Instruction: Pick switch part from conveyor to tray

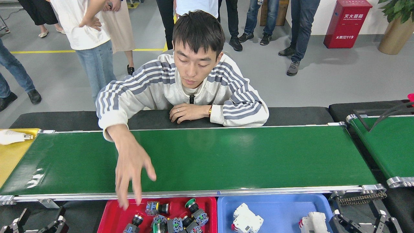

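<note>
The conveyor [245,158] stretches across the view as a wide green belt with silver rails, and I see no switch part lying on it. Several switch parts [176,218] lie in the red tray [108,218] below the belt's near rail. A person's hand [131,171] reaches across the belt, fingertips over the red tray's left end. My left gripper [38,223] sits at the bottom left, open and holding nothing. At the bottom right my right gripper [364,223] is open beside the blue tray [281,207].
White breaker blocks [247,221] lie in the blue tray. A yellow tray [9,158] with a white bulb [11,136] sits at the belt's left end. A second green belt [388,149] runs at the right. The person leans on the black table edge [297,116]; others stand behind.
</note>
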You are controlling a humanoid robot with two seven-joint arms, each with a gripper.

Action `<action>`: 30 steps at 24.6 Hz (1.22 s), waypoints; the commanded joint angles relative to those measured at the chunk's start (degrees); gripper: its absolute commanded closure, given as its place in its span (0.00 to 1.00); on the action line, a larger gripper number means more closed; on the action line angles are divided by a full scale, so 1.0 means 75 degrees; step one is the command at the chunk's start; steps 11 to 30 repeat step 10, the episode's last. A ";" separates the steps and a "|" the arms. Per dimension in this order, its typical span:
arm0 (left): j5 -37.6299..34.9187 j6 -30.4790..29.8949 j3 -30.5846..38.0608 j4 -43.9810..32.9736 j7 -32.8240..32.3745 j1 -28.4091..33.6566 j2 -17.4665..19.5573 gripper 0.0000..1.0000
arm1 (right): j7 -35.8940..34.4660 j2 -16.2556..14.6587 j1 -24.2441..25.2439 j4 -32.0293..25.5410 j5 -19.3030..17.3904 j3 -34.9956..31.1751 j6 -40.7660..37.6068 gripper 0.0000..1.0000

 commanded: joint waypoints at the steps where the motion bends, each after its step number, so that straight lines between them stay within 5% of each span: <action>1: 0.0038 -0.0023 0.0083 -0.0095 0.0033 -0.0009 0.0078 0.00 | 0.0040 -0.0066 -0.0071 -0.0093 -0.0013 -0.0007 -0.0052 0.00; 30: 0.0050 -0.0035 0.0071 -0.0118 0.0045 -0.0021 0.0031 0.00 | 0.0040 -0.0077 -0.0047 -0.0069 -0.0013 0.0005 -0.0052 0.00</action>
